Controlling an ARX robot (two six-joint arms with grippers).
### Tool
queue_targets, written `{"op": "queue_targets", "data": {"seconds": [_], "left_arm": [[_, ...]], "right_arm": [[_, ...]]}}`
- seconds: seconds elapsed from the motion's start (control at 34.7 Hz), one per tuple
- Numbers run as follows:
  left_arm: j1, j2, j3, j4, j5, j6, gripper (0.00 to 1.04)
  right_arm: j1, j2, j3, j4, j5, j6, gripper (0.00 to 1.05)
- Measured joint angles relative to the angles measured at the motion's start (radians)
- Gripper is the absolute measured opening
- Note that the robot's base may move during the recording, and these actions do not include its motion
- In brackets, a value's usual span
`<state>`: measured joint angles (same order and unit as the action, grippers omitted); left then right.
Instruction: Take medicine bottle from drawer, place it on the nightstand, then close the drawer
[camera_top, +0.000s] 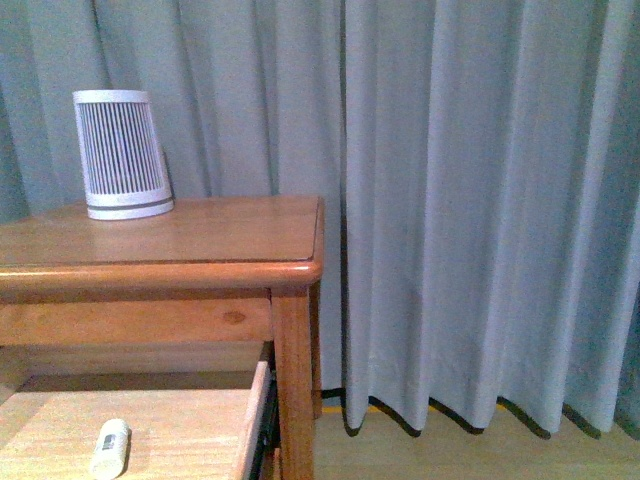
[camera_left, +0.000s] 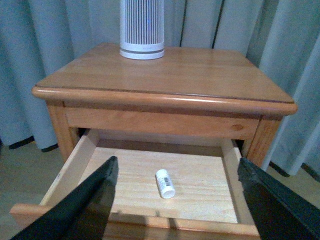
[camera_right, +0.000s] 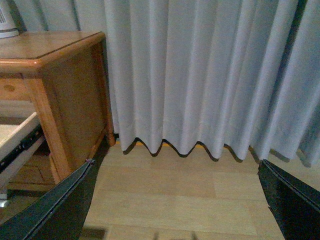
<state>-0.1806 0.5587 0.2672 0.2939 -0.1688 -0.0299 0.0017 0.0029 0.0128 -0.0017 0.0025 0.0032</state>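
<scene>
**Jaws wide apart, both grippers empty**

Left gripper: jaws spread wide, clamped on nothing and touching nothing, held in front of the pulled-out drawer of the nightstand. The medicine bottle lies on its side on the pale drawer floor, in line with the gap between the two dark fingers and clear of both.

Right gripper: jaws equally wide, empty, over bare wooden floor beside the nightstand, facing the grey curtain, well apart from the bottle.

A white ribbed device stands upright at the back of the nightstand top.
</scene>
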Motion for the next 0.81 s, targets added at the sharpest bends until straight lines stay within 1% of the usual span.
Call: {"op": "queue_targets", "data": {"seconds": [0.09,0.17,0.23,0.26,0.32,0.37,0.81], "left_arm": [[0.025,-0.037,-0.047,0.002,0.02,0.011,0.58],[0.043,-0.063,-0.077,0.002,0.04,0.014,0.45],[0.058,-0.086,-0.099,0.002,0.054,0.017,0.35],[0.071,-0.103,-0.111,0.001,0.064,0.018,0.28],[0.139,-0.132,-0.131,-0.003,0.156,0.02,0.15],[0.171,-0.155,-0.146,-0.011,0.158,0.02,0.03],[0.175,-0.307,-0.219,-0.087,0.169,0.022,0.03]], "right_arm": [[0.0,0.0,0.0,0.0,0.0,0.0,0.98],[0.0,0.0,0.0,0.0,0.0,0.0,0.98],[0.0,0.0,0.0,0.0,0.0,0.0,0.98],[0.0,0.0,0.0,0.0,0.0,0.0,0.98],[0.0,0.0,0.0,0.0,0.0,0.0,0.98],[0.0,0.0,0.0,0.0,0.0,0.0,0.98],[0.0,0.0,0.0,0.0,0.0,0.0,0.98]]}}
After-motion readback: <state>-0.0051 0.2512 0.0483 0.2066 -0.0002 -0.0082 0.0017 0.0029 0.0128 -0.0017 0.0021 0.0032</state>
